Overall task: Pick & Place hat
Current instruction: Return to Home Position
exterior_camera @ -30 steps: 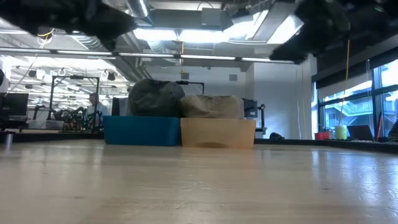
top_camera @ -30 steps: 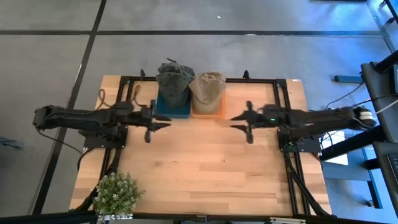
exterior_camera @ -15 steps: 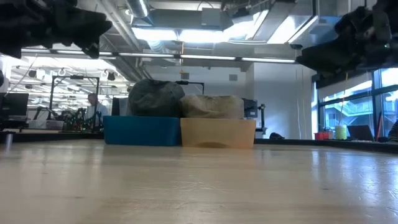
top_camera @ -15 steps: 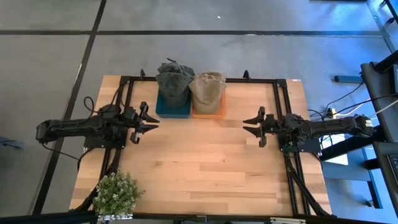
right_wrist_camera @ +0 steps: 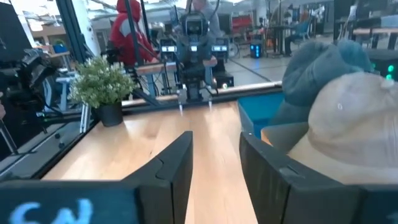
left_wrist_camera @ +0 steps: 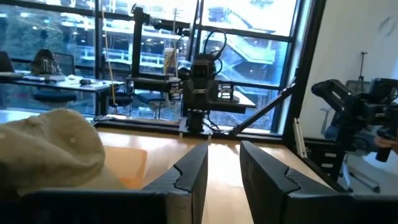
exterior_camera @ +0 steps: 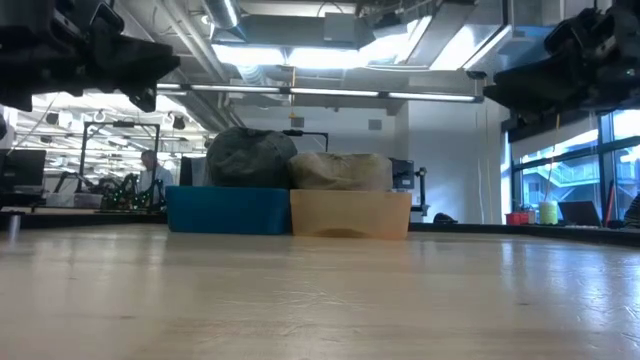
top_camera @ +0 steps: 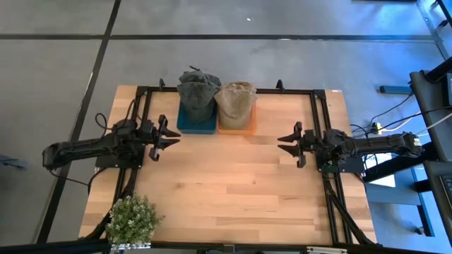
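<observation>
**Left gripper** (top_camera: pixel 171 136): is hovering above the left side of the table (top_camera: pixel 233 197) and pointing right. Its fingers are standing a narrow gap apart and holding nothing.

**Right gripper** (top_camera: pixel 282 142): is hovering above the right side and pointing left toward the other. Its fingers are also parted by a narrow gap and holding nothing.

**Gray caps** (top_camera: pixel 195 90): are lying heaped in the blue bin (top_camera: pixel 198 128) at the middle of the table's far edge. They are sitting farther back and to the right of the left gripper, apart from it.

**Tan cap** (top_camera: pixel 235 99): is resting in the orange bin (top_camera: pixel 237 129), which is touching the blue bin's right side. It is sitting farther back and to the left of the right gripper, apart from it.

**Potted plant** (top_camera: pixel 132 217): is standing at the near left corner, well apart from both bins.

**Person in red** (right_wrist_camera: pixel 127 31): is showing in the room beyond the table.
</observation>
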{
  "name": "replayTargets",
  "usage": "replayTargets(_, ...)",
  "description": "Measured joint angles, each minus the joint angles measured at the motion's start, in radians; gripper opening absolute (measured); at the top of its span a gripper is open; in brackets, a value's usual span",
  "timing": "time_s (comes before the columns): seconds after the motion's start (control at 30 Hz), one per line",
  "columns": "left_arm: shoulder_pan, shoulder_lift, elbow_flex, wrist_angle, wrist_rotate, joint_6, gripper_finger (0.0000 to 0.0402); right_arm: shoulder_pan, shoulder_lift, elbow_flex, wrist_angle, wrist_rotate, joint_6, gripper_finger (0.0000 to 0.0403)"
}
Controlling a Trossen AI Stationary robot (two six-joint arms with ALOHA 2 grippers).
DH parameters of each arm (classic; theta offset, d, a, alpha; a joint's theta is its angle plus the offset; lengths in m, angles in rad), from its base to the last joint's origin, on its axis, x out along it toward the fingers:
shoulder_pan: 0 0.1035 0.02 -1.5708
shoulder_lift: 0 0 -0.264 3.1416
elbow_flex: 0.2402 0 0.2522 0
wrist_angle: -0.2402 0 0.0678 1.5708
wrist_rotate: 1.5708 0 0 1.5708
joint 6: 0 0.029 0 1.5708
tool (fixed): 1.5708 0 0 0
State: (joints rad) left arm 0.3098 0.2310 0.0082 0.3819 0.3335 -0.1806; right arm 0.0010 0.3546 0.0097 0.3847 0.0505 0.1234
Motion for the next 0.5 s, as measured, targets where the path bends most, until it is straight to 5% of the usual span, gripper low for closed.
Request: replayTargets(0.5, 0.008, -0.052, 0.000, -0.074, 0.011, 0.010, 0.0088, 0.025, -0.065, -0.003, -0.078, 0.052, -0.045, 0.0133)
